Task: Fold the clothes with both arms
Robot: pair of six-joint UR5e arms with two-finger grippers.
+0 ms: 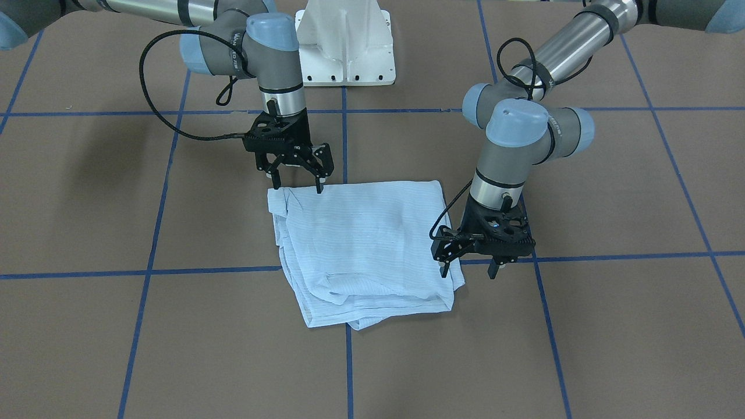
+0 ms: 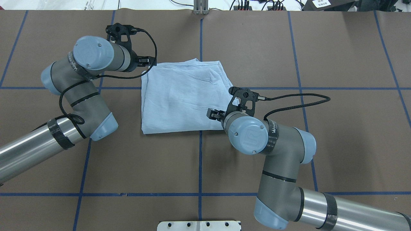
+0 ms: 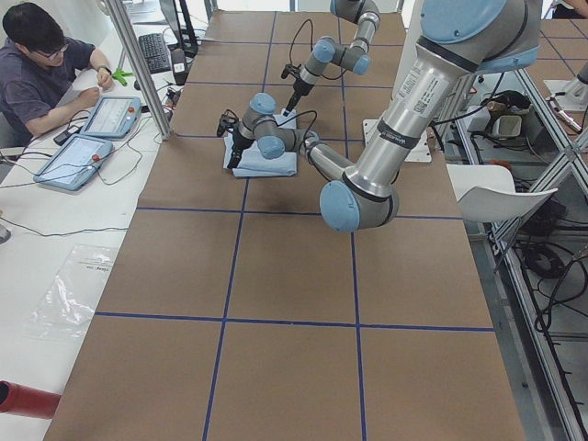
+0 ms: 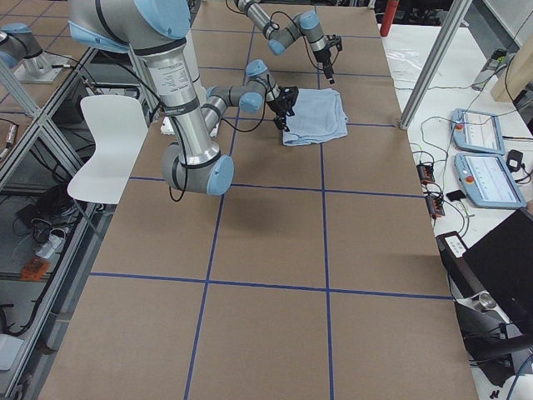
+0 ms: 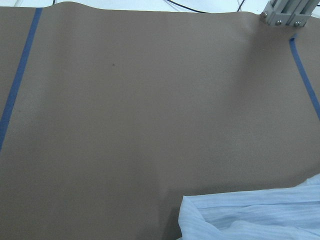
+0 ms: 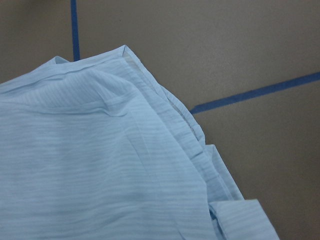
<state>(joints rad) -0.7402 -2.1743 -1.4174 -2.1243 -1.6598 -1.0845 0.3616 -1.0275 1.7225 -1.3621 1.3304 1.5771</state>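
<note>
The light blue striped shirt (image 1: 361, 244) lies folded into a rough rectangle on the brown table, also seen from overhead (image 2: 183, 96). My right gripper (image 1: 295, 187) is open, fingertips just at the shirt's edge nearest the robot base. My left gripper (image 1: 468, 272) is open at the shirt's far corner, one finger over the cloth and one beside it. Neither holds cloth. The left wrist view shows only a shirt edge (image 5: 250, 220) at the bottom; the right wrist view shows layered shirt edges (image 6: 100, 160). No fingers show in the wrist views.
The white pedestal base (image 1: 346, 52) stands behind the shirt. Blue tape lines (image 1: 349, 110) cross the brown table. An operator (image 3: 37, 64) sits beside tablets at the table's far side. An aluminium post (image 5: 285, 12) stands at the table edge.
</note>
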